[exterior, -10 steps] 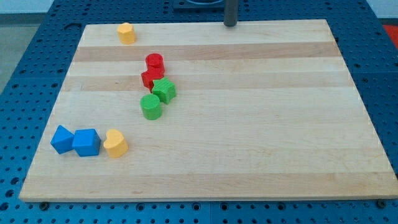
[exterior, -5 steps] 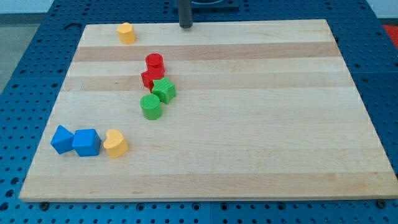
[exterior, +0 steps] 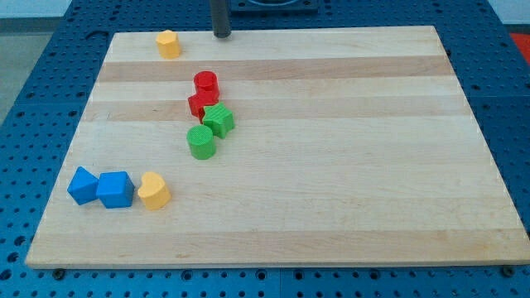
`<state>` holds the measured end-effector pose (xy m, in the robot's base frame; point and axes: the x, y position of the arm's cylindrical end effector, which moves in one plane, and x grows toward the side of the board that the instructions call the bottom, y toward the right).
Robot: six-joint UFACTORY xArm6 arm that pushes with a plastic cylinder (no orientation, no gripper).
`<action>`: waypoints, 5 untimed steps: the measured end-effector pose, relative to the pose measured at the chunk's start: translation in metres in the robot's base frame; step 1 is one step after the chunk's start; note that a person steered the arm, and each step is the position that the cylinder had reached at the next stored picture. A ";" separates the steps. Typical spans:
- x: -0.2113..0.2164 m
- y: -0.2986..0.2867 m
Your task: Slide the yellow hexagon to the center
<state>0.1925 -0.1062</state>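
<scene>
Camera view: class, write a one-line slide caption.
My tip at the board's top edge, right of the yellow hexagon, apart from it.

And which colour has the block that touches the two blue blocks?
No other block touches them; the camera view shows it clearly.

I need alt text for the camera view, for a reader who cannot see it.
My tip rests at the wooden board's top edge, right of the yellow hexagon. Red and green blocks cluster left of center; two blue blocks and a yellow heart sit bottom left.

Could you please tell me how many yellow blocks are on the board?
2. The yellow hexagon sits at the view's top left, left of my tip; the other yellow block sits bottom left, beside a blue block. None seems hidden.
</scene>
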 end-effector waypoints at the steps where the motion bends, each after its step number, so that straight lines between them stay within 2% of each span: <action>1: 0.000 -0.032; 2: 0.000 -0.084; 3: 0.000 -0.098; 5: 0.030 -0.109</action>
<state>0.2226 -0.2147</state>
